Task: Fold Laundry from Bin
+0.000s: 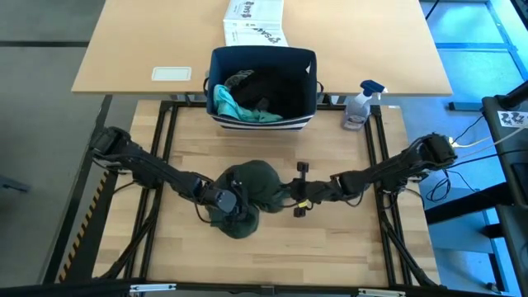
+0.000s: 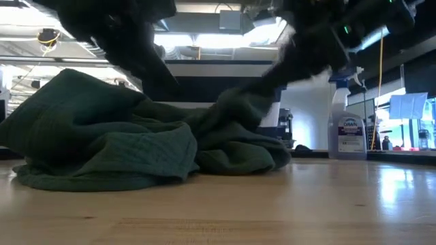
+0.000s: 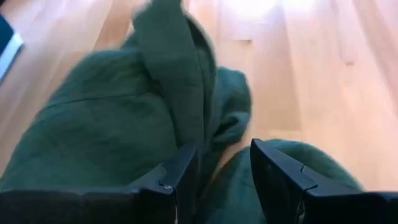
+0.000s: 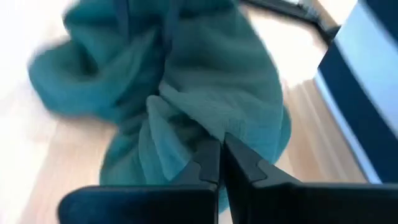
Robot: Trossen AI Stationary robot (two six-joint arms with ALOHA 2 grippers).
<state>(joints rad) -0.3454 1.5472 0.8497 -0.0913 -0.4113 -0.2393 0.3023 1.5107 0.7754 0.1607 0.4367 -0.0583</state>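
Laundry work on a light wooden bench (image 1: 272, 247), seen from above, from bench level and from both wrists. A crumpled dark green garment (image 1: 252, 194) lies in a heap near the middle of the bench, between the two dark arms.

The left gripper (image 1: 227, 200) sits at the garment's left side. Its two fingers (image 3: 183, 171) stand partly apart, with a fold of the green cloth lying in the gap between them; whether they actually pinch the cloth cannot be told.

The right gripper (image 1: 297, 196) reaches in from the right and meets the garment's right edge. Its fingers (image 4: 211, 162) are pressed together, pinching a bunched ridge of the green cloth. From bench level, the cloth rises in a drawn-up peak toward that gripper.

The navy bin (image 1: 264, 122) with white stripes round its base stands at the far edge of the bench, well apart from the green garment. Inside it lie a teal piece (image 1: 235, 106) at the left and dark clothing (image 1: 268, 89) beside it.

A clear spray bottle (image 1: 360, 106) with a blue trigger stands just right of the bin. A white printed box (image 1: 253, 23) rests on the tan table behind the bin.
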